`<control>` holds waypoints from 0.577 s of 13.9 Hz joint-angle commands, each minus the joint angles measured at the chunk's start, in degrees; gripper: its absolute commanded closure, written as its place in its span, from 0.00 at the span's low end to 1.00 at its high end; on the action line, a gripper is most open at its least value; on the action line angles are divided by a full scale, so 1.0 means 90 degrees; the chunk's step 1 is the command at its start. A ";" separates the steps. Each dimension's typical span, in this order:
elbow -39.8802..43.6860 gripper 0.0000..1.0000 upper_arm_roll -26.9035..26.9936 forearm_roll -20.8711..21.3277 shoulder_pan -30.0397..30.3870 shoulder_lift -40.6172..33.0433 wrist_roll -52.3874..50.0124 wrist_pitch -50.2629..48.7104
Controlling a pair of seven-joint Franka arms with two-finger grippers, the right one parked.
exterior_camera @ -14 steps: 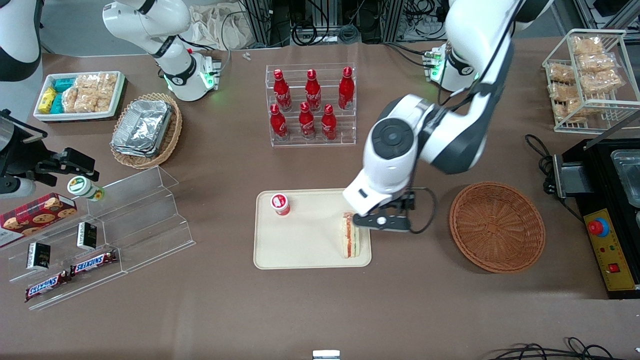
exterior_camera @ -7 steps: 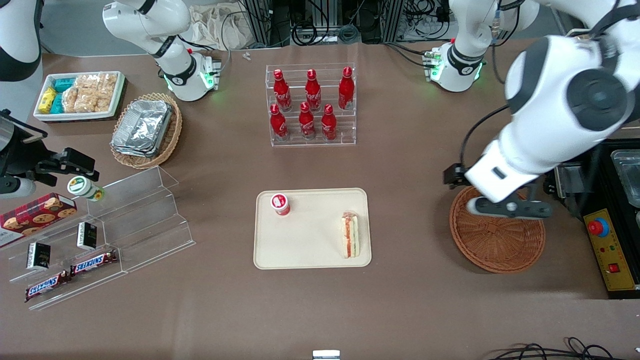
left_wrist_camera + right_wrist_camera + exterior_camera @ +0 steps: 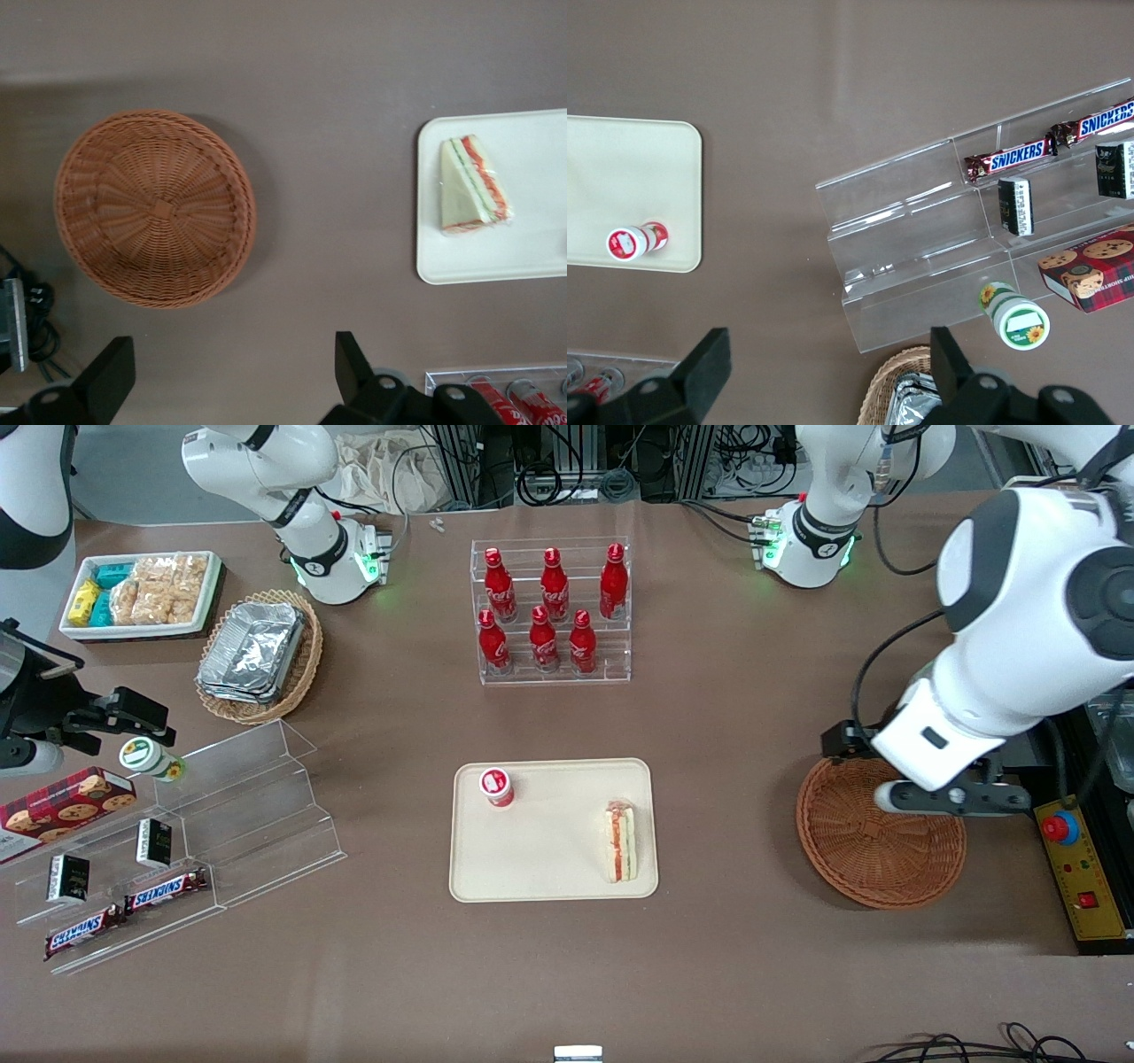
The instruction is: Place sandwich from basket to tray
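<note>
Our gripper [image 3: 952, 799] now hangs open and empty above the basket [image 3: 850, 868], having swung away from the tray [image 3: 549, 868] in the past second. The sandwich [image 3: 620, 841] lies on that tray, well apart from us toward the working arm's end, beside a small red-capped bottle [image 3: 497, 786]. We judge the placement done and the arm retreating.

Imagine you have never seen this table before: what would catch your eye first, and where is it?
Probably the sandwich, lying on the cream tray near its edge toward the working arm's end, with a small red-capped cup on the same tray. Next, the empty wicker basket beside the tray, with the open end effector hovering above it. The red bottles stand farther from the front camera.
</note>
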 commanded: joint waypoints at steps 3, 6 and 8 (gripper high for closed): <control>-0.0056 0.00 -0.0226 -0.0121 0.0582 -0.0252 0.0058 -0.0112; -0.0075 0.00 -0.1465 0.0199 0.1560 -0.0584 0.0067 -0.0347; -0.0066 0.00 -0.2480 0.0628 0.2400 -0.0692 0.0067 -0.0639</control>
